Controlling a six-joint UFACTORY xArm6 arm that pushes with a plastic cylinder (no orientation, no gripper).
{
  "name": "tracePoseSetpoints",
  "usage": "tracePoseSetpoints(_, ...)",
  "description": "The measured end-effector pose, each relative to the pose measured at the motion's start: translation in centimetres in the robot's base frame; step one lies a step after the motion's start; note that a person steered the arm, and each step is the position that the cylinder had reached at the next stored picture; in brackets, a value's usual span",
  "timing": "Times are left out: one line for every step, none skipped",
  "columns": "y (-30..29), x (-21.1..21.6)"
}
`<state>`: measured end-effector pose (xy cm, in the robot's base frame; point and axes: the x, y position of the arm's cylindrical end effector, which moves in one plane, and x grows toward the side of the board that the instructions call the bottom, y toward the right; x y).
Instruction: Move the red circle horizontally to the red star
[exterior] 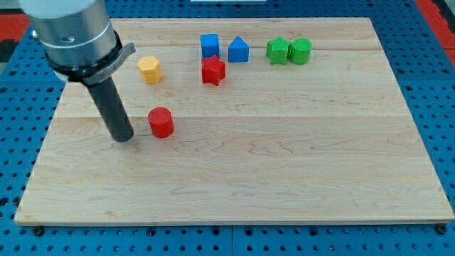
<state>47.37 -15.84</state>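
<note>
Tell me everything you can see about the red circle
The red circle is a short red cylinder with faint ridged sides, plastic by its look. It stands upright on the wooden board, left of centre, below and left of the red star. My tip sits just to its left, a small gap between them. Nothing else touches it.

My tip [124, 137] just left of the red circle [161, 122]; red star [212, 70] toward the view's upper right.

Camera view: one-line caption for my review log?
My tip sits just left of the red circle; the red star lies up-right.
</note>
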Motion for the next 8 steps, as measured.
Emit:
tracePoseSetpoints(8.5, -1.0)
tracePoseSetpoints(14.0, -3.1)
tracePoseSetpoints(15.8, -4.3)
tracePoseSetpoints(16.1, -4.6)
tracePoseSetpoints(17.5, -8.7)
tracePoseSetpoints(18.4, -11.9)
tracePoseSetpoints(18.7, -10.9)
tracePoseSetpoints(17.8, -8.2)
